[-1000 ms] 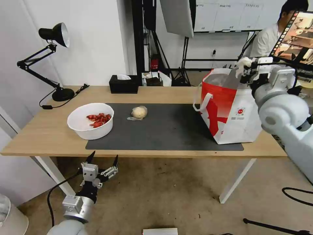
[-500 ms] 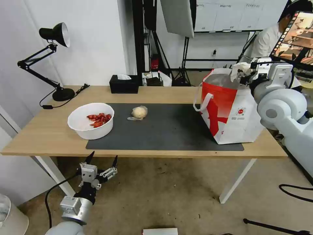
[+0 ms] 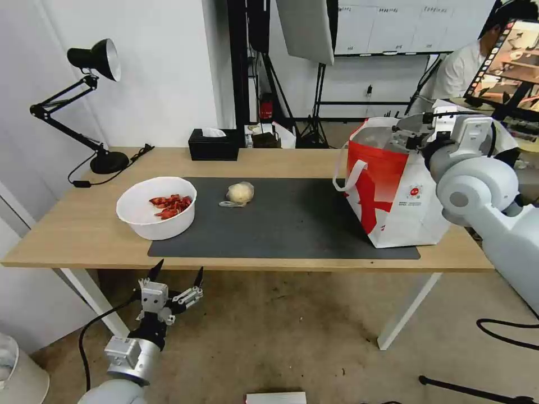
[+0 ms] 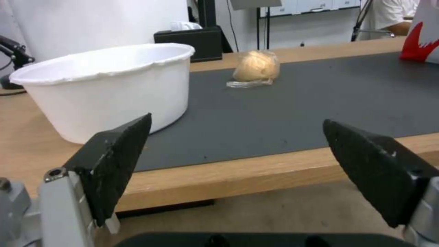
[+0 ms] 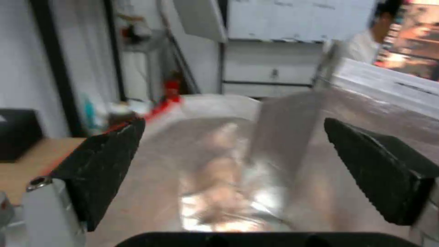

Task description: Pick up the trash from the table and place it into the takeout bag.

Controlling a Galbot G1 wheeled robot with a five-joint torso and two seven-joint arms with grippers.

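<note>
The takeout bag [image 3: 393,191] stands at the right end of the table [image 3: 84,224], partly on the dark mat [image 3: 292,224]. My right gripper [image 3: 409,130] hovers over the bag's open mouth. In the right wrist view this gripper [image 5: 233,127] is open with nothing between its fingers, and blurred trash lies on the foil lining [image 5: 219,164] below. A white bowl of red scraps [image 3: 156,207] [image 4: 105,85] and a plastic-wrapped beige lump [image 3: 240,193] [image 4: 256,67] rest on the left half of the table. My left gripper [image 3: 179,268] [image 4: 236,121] waits open in front of the table's front edge, facing the bowl.
A black tissue box [image 3: 213,145] sits at the table's back edge. A black desk lamp [image 3: 92,62] rises over the back left corner. A screen [image 3: 511,62] stands close behind my right arm. A white bin [image 3: 17,370] sits on the floor at the left.
The right gripper, which held a crumpled white tissue above the bag, has dropped to the bag's mouth and opened; the tissue is gone from its fingers. The left arm has stayed put.
</note>
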